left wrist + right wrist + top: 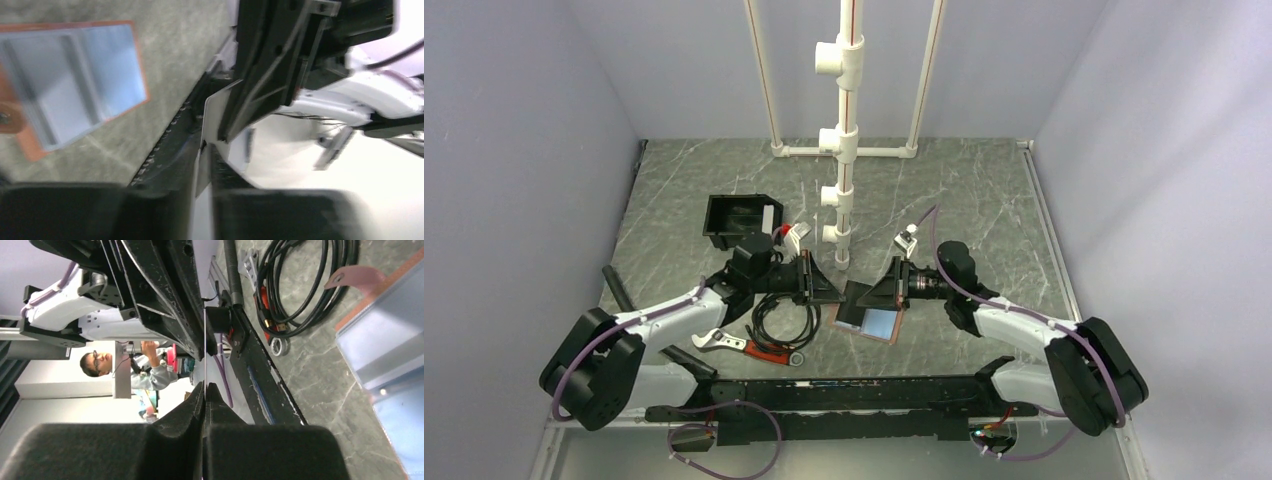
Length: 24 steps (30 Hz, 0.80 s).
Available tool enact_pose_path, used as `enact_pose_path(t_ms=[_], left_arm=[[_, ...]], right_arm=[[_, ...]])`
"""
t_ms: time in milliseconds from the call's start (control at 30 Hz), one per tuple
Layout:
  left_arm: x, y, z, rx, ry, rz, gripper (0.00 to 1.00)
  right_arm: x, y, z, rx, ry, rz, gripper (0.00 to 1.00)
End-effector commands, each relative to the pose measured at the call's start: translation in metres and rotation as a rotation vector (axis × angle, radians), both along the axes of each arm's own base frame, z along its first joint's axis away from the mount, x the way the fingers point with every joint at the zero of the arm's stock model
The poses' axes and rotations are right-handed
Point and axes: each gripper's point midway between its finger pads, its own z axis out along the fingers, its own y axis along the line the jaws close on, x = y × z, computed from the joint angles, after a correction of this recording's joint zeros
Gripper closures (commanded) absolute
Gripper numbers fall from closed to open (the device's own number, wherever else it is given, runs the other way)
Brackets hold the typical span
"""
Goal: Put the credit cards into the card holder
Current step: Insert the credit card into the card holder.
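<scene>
The left gripper (202, 192) and right gripper (205, 387) are meeting nose to nose, the right jaws clenching one thin pale grey card (212, 120) between them as the left jaws let go of it, close by the brown-rimmed folding wallet (75, 85) lying open on the grey marbled desk (984, 200).

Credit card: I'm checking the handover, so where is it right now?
The credit card is mid-scene in the top view, pinched by the right hand as the left hand lets go, near the far-left corner of the open card holder.

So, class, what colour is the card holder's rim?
Card holder's rim: orange-brown, clearest in the left wrist view.
</scene>
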Motion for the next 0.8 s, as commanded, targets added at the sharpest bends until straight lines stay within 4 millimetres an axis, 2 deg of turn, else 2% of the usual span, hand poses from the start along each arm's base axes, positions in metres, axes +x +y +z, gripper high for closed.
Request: enact_pose_path(t_ms=[0, 33, 67, 100, 167, 233, 333, 400, 533, 767], left_arm=[[0.012, 0.010, -0.013, 0.157, -0.012, 0.073, 0.67], [0.013, 0.016, -0.023, 0.226, 0.009, 0.101, 0.55], [0.013, 0.022, -0.031, 0.276, 0.028, 0.119, 0.51], [0.013, 0.024, -0.035, 0.292, 0.034, 0.128, 0.48], [0.017, 0.021, -0.031, 0.257, 0.018, 0.148, 0.48], [0.017, 0.014, -0.032, 0.227, 0.005, 0.155, 0.57], [0.014, -0.001, -0.042, 0.233, -0.007, 0.135, 0.81], [0.013, -0.011, -0.052, 0.240, -0.009, 0.124, 0.87], [0.012, -0.026, -0.072, 0.245, 0.004, 0.108, 0.94], [0.016, -0.024, -0.096, 0.311, 0.019, 0.125, 0.96]], right_arm=[[0.004, -0.010, -0.021, -0.157, -0.014, -0.039, 1.00], [0.005, -0.018, -0.040, -0.269, 0.002, -0.056, 1.00], [0.005, -0.029, -0.057, -0.377, -0.014, -0.052, 1.00], [0.000, -0.039, -0.073, -0.468, 0.024, -0.034, 1.00], [-0.005, -0.049, -0.087, -0.511, 0.067, 0.013, 1.00], [-0.012, -0.051, -0.091, -0.461, 0.126, 0.056, 1.00], [-0.015, -0.050, -0.095, -0.424, 0.152, 0.085, 1.00], [-0.015, -0.047, -0.092, -0.391, 0.150, 0.092, 1.00], [-0.010, -0.045, -0.094, -0.385, 0.139, 0.093, 1.00], [-0.005, -0.044, -0.108, -0.368, 0.175, 0.096, 1.00]])
